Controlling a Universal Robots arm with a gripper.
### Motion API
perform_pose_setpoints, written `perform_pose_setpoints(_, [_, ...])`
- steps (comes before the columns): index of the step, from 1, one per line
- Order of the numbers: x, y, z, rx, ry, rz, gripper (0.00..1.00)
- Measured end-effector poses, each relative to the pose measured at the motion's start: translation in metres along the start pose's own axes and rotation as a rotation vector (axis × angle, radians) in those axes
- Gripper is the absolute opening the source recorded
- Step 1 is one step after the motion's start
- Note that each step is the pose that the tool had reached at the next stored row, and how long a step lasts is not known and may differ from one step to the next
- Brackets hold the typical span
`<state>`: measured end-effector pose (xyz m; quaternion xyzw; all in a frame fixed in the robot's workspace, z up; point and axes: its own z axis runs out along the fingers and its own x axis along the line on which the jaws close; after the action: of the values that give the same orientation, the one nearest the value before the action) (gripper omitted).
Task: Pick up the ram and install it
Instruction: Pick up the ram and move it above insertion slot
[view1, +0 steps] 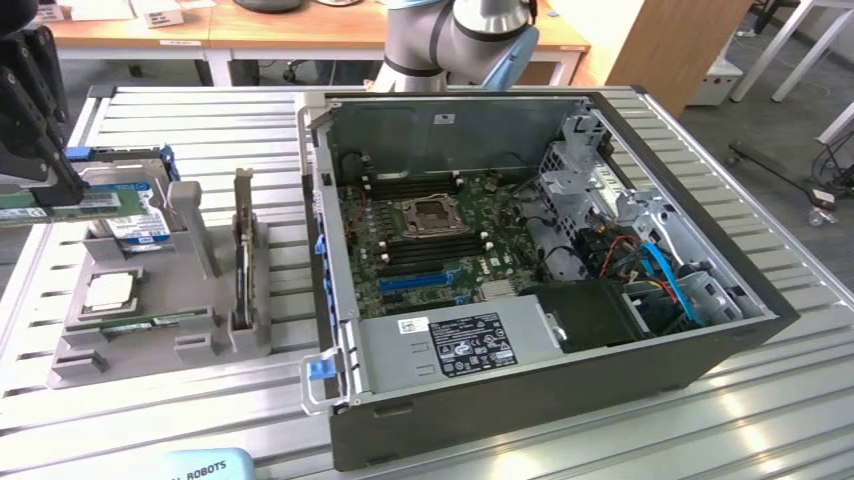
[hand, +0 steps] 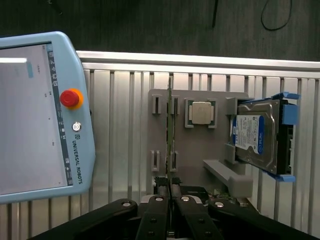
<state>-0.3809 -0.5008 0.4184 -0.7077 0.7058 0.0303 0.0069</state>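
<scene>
Claw (hand: 170, 190): nearly shut, pinching the ram (hand: 170, 130), which is seen edge-on from the wrist camera. In the exterior view, at 9 o'clock and well apart from the open computer case (view1: 534, 400). Green stick held level above the grey tray (view1: 80, 365), close to the hard drive (view1: 134, 228). Processor (view1: 110, 290) seated in the tray at 6 o'clock of the drive. Second stick (view1: 147, 323) on edge at 5 o'clock of the processor. Motherboard (view1: 427, 240) exposed inside the case. Teach pendant (hand: 45, 115) lying on the slatted table (view1: 200, 130).
</scene>
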Motion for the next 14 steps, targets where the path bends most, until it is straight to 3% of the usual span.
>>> perform_pose_setpoints(8, [0.0, -0.0007, -0.0007, -0.0005, 0.0003, 0.0, 0.12])
perform_pose_setpoints(14, [0.0, -0.013, -0.0008, -0.0002, 0.0001, 0.0, 0.12])
